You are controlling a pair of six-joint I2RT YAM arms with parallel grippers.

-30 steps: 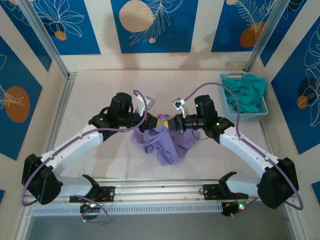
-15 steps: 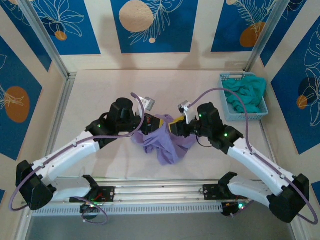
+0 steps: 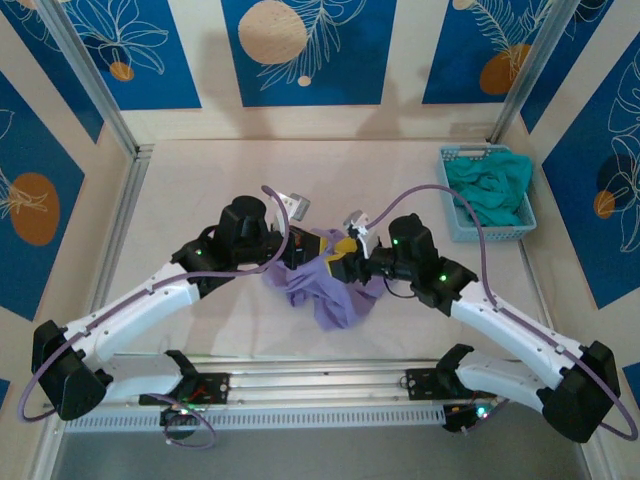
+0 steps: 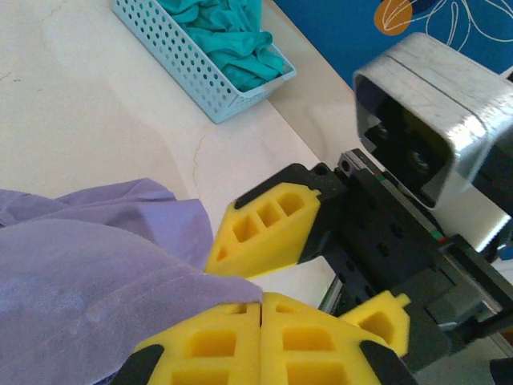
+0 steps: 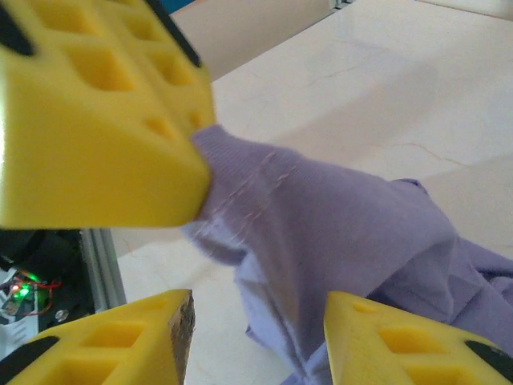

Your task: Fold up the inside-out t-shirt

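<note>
The lavender t-shirt (image 3: 330, 295) lies crumpled in a heap at the table's middle, and a corner of it is lifted. My left gripper (image 3: 318, 245) is shut on that corner; in the left wrist view its yellow pads (image 4: 260, 303) pinch the cloth's edge (image 4: 96, 265). My right gripper (image 3: 338, 262) faces it, tip to tip, and stands open. In the right wrist view the hanging cloth (image 5: 337, 208) drops between its spread fingers (image 5: 258, 301) without being clamped. The shirt's lettering is hidden.
A light-blue perforated basket (image 3: 480, 235) holding a teal-green garment (image 3: 490, 185) stands at the right edge; it also appears in the left wrist view (image 4: 184, 64). Aluminium posts and patterned walls bound the table. Bare tabletop lies behind and to the left of the shirt.
Both arms shifted in the first half second. Since then the right gripper has moved slightly left, closer to the left gripper. The left gripper keeps hold of the cloth.
</note>
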